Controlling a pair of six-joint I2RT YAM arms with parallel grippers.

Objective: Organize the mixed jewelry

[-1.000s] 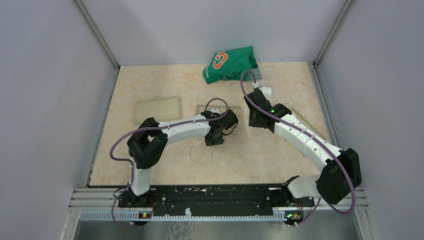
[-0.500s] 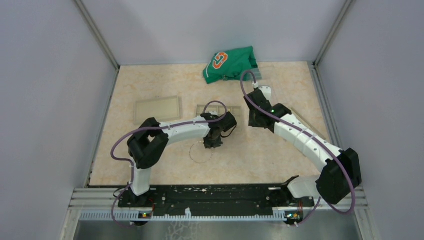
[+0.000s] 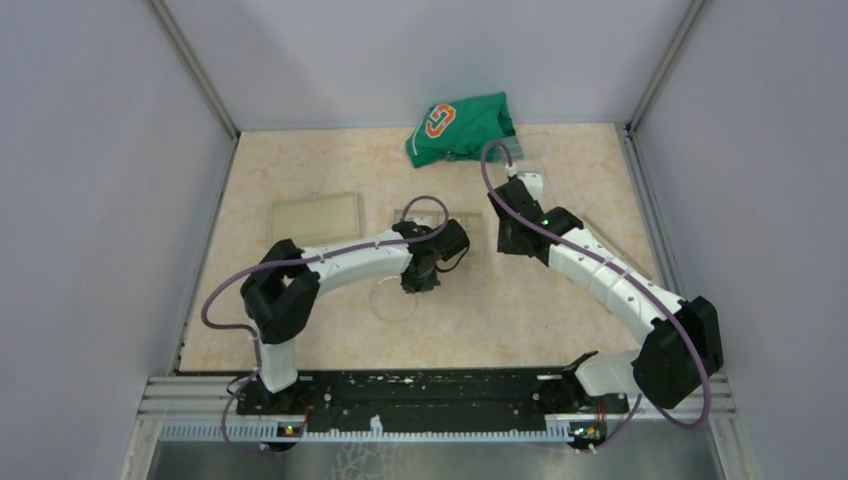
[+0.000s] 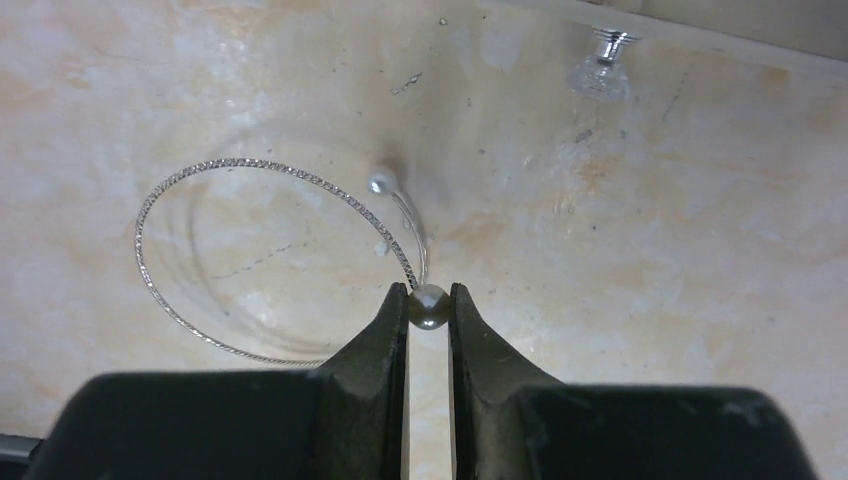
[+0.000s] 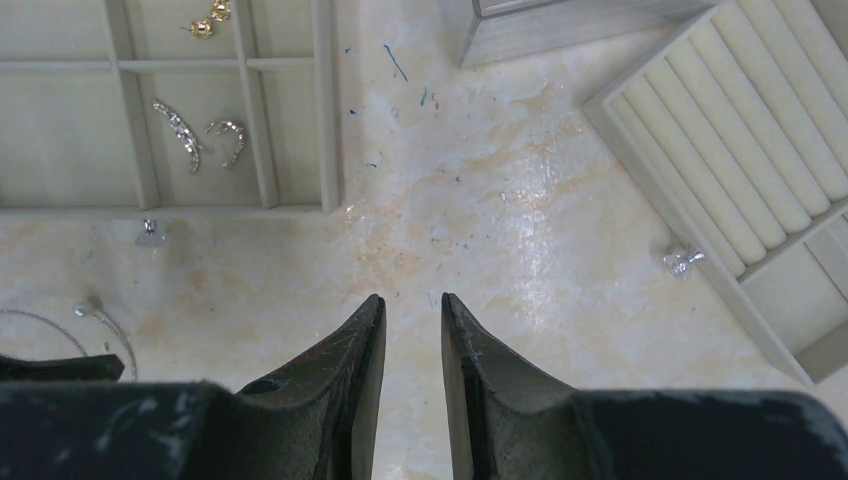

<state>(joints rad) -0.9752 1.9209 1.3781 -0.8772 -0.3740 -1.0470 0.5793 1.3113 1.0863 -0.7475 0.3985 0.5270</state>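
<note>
Textured metal hoop [image 4: 250, 162], glossy marbled tabletop [image 4: 650, 250]

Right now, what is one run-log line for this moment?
left fingers: shut on pearl end of hoop | right fingers: open, empty | tray: some earrings inside

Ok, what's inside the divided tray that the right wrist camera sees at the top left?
Inside the divided tray: two small gold pieces in a top compartment, two curved silvery pieces in the one below. Its far part runs out of frame, unseen.
</note>
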